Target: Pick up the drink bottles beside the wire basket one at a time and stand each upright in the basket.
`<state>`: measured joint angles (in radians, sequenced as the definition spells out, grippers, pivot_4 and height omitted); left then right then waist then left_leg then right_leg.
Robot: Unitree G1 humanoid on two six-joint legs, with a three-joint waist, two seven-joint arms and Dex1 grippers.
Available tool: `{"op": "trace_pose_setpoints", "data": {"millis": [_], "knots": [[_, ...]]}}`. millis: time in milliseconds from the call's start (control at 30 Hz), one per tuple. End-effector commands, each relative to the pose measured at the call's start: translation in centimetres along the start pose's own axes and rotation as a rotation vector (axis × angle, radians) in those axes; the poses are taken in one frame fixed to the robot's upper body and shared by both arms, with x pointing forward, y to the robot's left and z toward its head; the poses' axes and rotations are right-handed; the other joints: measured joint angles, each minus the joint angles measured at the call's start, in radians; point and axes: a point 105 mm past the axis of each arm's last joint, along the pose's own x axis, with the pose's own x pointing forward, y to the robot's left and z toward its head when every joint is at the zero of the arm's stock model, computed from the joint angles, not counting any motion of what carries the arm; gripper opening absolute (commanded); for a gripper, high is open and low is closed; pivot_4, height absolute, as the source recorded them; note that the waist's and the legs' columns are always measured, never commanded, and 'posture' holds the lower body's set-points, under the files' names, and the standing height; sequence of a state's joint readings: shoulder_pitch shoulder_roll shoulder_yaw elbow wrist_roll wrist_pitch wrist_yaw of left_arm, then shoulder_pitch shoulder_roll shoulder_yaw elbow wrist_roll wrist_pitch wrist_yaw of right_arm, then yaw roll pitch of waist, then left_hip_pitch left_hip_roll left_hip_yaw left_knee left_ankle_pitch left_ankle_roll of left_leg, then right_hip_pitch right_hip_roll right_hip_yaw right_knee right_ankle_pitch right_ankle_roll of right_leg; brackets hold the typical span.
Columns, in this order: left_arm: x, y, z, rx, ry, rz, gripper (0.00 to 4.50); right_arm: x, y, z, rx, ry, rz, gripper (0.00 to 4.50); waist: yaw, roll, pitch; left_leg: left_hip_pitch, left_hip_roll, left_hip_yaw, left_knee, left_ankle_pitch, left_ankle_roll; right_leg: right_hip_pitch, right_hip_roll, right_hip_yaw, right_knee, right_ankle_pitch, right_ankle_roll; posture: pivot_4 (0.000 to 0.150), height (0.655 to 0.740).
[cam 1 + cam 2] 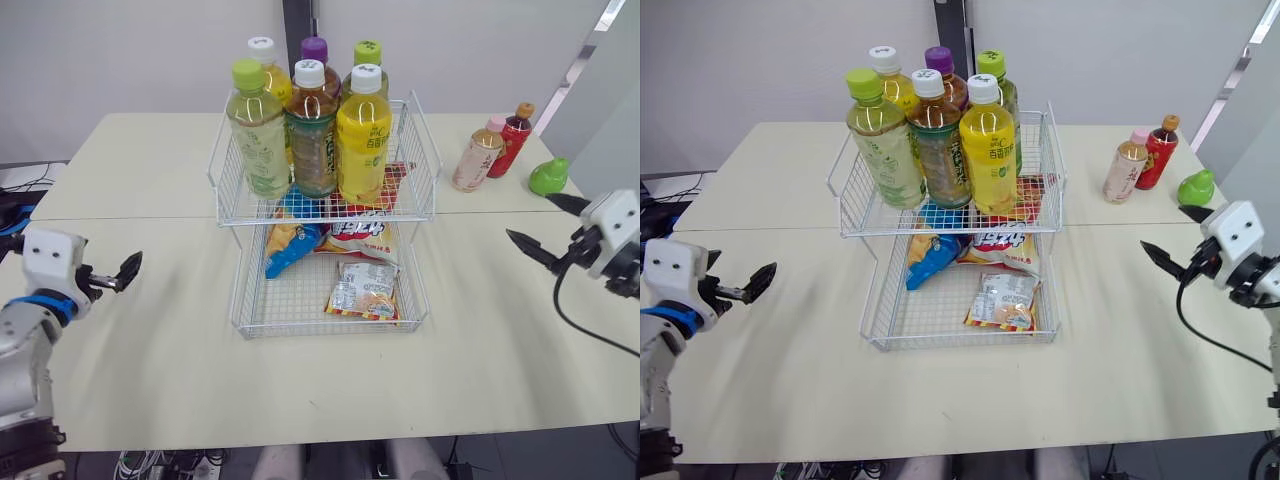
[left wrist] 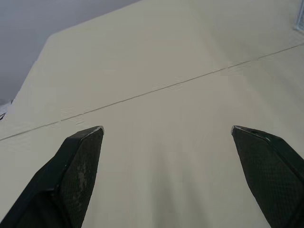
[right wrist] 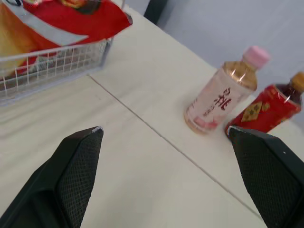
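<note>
Pink-capped bottle (image 1: 477,160) and red bottle (image 1: 510,141) (orange cap) stand upright; left tool (image 2: 166,129) and right tool (image 1: 529,216) gape wide.

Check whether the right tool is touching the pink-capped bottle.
Apart. The right wrist view shows bare table between the open right tool and the pink-capped bottle.

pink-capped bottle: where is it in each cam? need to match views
Left eye view: pink-capped bottle upper right, standing right of the basket, beside the red bottle.
Right eye view: same spot, upper right.
Right wrist view: right of centre, red bottle next to it.
Left wrist view: aimed at plain tabletop elsewhere.
Shared landmark: the table seam; in the other three views it runs just in front of the bottle.
</note>
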<state>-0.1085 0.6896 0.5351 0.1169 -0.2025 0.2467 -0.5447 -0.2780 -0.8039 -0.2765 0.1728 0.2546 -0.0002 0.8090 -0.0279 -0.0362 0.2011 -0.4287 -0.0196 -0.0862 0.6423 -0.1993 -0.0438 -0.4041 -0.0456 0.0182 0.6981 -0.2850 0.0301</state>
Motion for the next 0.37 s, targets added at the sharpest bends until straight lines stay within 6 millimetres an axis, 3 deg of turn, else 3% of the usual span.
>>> {"op": "trace_pose_setpoints", "data": {"millis": [33, 167, 367], "knots": [[0.0, 0.3, -0.1, 0.042, -0.03, 0.056, 4.48, 0.2, -0.4, -0.1, -0.033, -0.027, -0.047, 4.5, -0.001, 0.0, 0.0, 0.0, 0.0, 0.0, 0.0, 0.0, 0.0, 0.0, 0.0, 0.0, 0.0, 0.0, 0.0, 0.15, 0.74], [0.1, 0.2, -1.5, 0.013, -0.012, 0.087, 4.48, 1.0, -0.5, -1.5, 0.016, -0.017, -0.099, 4.5, -0.001, 0.0, 0.0, 0.001, 0.0, 0.001, 0.0, 0.0, 0.0, 0.0, 0.001, 0.0, 0.0, 0.0, 0.0, 0.15, 0.74], [0.3, 0.1, -1.7, 0.003, -0.017, 0.092, 4.48, 1.2, -0.4, -2.0, 0.034, -0.012, -0.096, 4.5, 0.0, 0.001, 0.0, 0.001, 0.0, 0.0, 0.0, 0.0, 0.0, 0.001, 0.002, 0.0, 0.0, 0.0, 0.0, 0.15, 0.74]]}}
